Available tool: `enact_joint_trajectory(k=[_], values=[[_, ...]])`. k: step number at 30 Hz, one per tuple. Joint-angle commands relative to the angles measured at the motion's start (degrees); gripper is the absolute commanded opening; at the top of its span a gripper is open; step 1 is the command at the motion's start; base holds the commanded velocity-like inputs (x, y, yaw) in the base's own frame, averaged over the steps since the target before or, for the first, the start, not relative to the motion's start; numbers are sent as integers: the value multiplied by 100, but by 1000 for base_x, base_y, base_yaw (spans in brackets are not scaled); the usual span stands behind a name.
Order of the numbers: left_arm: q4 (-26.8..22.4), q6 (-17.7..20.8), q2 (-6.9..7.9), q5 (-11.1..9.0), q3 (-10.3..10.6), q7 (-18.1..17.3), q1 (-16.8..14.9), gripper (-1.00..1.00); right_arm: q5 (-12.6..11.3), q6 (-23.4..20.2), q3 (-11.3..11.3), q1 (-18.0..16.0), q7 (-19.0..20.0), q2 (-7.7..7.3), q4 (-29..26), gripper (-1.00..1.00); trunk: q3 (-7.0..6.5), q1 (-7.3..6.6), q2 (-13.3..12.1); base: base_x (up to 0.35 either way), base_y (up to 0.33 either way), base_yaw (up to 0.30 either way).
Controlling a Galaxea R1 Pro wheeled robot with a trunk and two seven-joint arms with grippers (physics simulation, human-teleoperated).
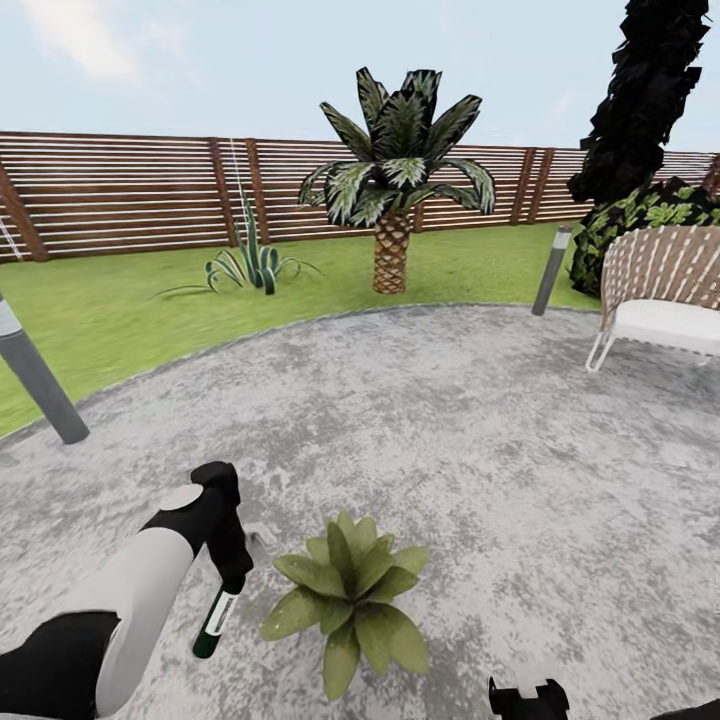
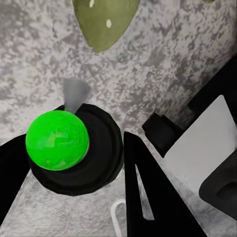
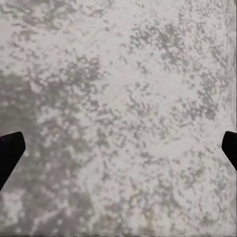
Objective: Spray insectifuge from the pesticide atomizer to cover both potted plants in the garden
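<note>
My left gripper [image 1: 232, 578] is shut on the pesticide atomizer [image 1: 214, 622], a slim dark bottle with a white label that hangs downward just above the gravel. In the left wrist view the atomizer [image 2: 57, 140] appears end-on as a bright green dome on a black disc, between the dark fingers [image 2: 148, 192]. Just to its right sits one potted plant [image 1: 350, 597], a low rosette of broad green leaves; one leaf [image 2: 104, 22] reaches into the left wrist view. The second potted plant is out of view. My right gripper [image 1: 527, 694] [image 3: 118, 153] is open over bare gravel.
The round gravel patio [image 1: 450, 420] spreads ahead. Grey bollard lamps stand at its left [image 1: 40, 380] and far right [image 1: 551, 270] edges. A wicker bench [image 1: 660, 300] is at the right. Beyond, on the lawn, are an agave [image 1: 250, 265], a palm [image 1: 392, 190] and the slatted fence [image 1: 120, 195].
</note>
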State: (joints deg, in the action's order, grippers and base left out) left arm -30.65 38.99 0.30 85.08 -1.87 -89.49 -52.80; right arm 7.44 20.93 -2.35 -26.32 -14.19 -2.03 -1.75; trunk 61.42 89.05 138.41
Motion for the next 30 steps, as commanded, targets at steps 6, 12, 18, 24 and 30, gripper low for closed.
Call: enact_joint_trajectory(k=[6,12,18,24,30], values=[[-13,58,7,61,753,-51,-135,-100,56,-2,-20,-4,-49,1,8,100,5,-1,2,0,0,-132],[1,-117,427,54,832,-51,-30,-100,56,-2,-20,-2,-49,1,8,100,5,-1,2,0,0,-3],[5,-291,450,-15,797,-51,282,-100,56,-2,-22,-2,-49,1,8,100,5,-1,2,0,0,0],[59,-293,395,-122,757,-51,670,-100,56,-2,-27,-3,-49,1,8,100,5,-1,2,0,0,0],[9,-277,409,-573,737,222,734,-100,56,-2,-28,-2,-49,1,8,100,5,-1,2,0,0,21]])
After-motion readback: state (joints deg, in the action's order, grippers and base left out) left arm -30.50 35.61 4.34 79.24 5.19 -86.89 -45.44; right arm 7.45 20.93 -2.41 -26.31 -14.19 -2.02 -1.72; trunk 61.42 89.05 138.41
